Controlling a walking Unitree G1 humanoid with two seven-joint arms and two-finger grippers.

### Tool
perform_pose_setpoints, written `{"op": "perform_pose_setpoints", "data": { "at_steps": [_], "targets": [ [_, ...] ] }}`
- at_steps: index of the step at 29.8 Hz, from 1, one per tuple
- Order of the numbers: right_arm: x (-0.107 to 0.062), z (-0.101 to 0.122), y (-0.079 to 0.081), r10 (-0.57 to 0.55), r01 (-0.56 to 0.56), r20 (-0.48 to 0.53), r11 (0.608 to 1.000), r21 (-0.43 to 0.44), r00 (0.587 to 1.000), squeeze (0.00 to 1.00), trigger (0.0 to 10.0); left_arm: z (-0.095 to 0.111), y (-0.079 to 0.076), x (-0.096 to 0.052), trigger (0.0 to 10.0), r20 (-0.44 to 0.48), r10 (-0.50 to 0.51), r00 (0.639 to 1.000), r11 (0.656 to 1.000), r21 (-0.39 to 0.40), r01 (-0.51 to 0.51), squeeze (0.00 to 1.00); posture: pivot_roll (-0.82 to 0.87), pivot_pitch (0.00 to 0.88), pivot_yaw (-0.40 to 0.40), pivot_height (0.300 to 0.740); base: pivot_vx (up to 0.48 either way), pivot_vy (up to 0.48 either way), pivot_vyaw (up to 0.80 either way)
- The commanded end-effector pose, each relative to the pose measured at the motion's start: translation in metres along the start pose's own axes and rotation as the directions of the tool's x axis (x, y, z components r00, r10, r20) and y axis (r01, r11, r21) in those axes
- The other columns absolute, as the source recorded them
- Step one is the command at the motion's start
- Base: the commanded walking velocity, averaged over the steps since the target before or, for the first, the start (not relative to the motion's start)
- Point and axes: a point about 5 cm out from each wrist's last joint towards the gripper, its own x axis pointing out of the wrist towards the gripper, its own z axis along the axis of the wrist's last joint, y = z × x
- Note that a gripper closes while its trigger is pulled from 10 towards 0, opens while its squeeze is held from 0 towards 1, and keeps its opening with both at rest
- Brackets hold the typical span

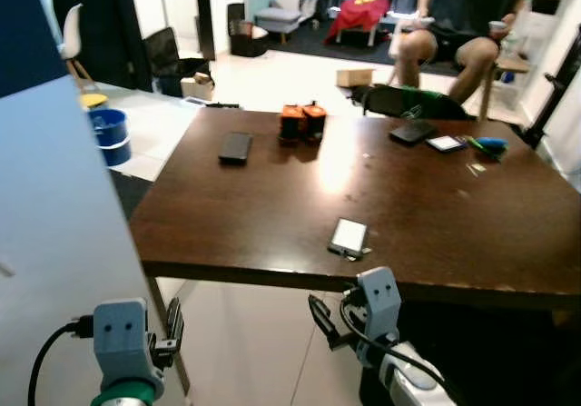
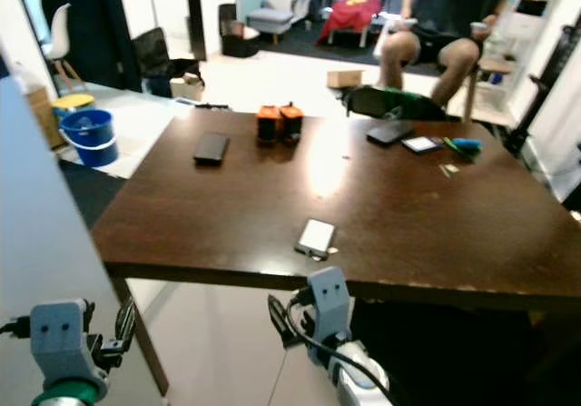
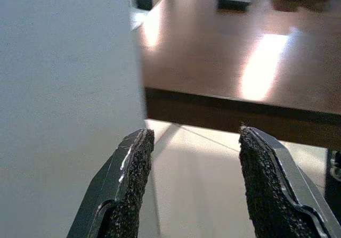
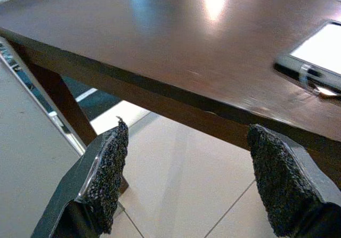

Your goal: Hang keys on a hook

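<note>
— Where are your grippers?

— Both are held in front of me, short of the near edge of the tabletop (image 1: 436,197) and higher than it. My left gripper (image 3: 194,187) is beside a pale white panel (image 1: 45,224) on my left, its fingers spread apart with nothing between them, over the tiled floor (image 1: 245,342). My right gripper (image 4: 200,182) is short of the near edge, also spread wide and empty.

— And the keys?

— I cannot make out any keys for certain. Near the near edge, just beyond my right gripper, lies a white phone (image 1: 349,237) with something small and metallic at its near end; it is too small to tell what it is.

— What else is on the tabletop?

— A black phone (image 1: 235,146) toward the far left corner, two orange-and-black blocks (image 1: 302,123) touching each other near the far edge, and a dark wallet-like thing (image 1: 413,132), a small device (image 1: 447,143) and a blue object (image 1: 491,143) toward the far right corner.

— Anything beyond?

— A person (image 1: 454,15) sits past the far edge, and a blue bucket (image 1: 110,135) stands on the floor to the left.
</note>
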Motion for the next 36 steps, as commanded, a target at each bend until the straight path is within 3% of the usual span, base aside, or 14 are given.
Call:
{"op": "perform_pose_setpoints", "data": {
  "at_steps": [1, 29, 36],
  "targets": [
    [-0.0021, -0.0052, -0.0017, -0.01, 0.01, -0.021, 1.0, 0.009, 1.0, 0.0, 10.0, -0.0031, 0.0013, -0.0024, 10.0, -0.013, 0.005, 1.0, 1.0, 0.001, -0.005, 0.0, -0.17, 0.0, 0.072, 0.74, 0.0, 0.0, 0.0],
    [-0.002, -0.0028, -0.0038, -0.06, 0.06, -0.006, 0.998, 0.031, 0.998, 0.0, 10.0, -0.0011, 0.0024, -0.0002, 10.0, -0.011, -0.011, 1.0, 1.0, 0.007, 0.012, 0.0, -0.18, 0.0, 0.093, 0.74, 0.0, 0.0, 0.0],
    [-0.0026, -0.0031, -0.0046, -0.07, 0.071, -0.006, 0.997, 0.037, 0.998, 0.0, 10.0, 0.0017, 0.0021, 0.0016, 10.0, 0.0, -0.008, 1.0, 1.0, 0.004, 0.008, 0.0, -0.18, 0.003, 0.101, 0.74, 0.0, 0.0, -0.48]
  ]
}}
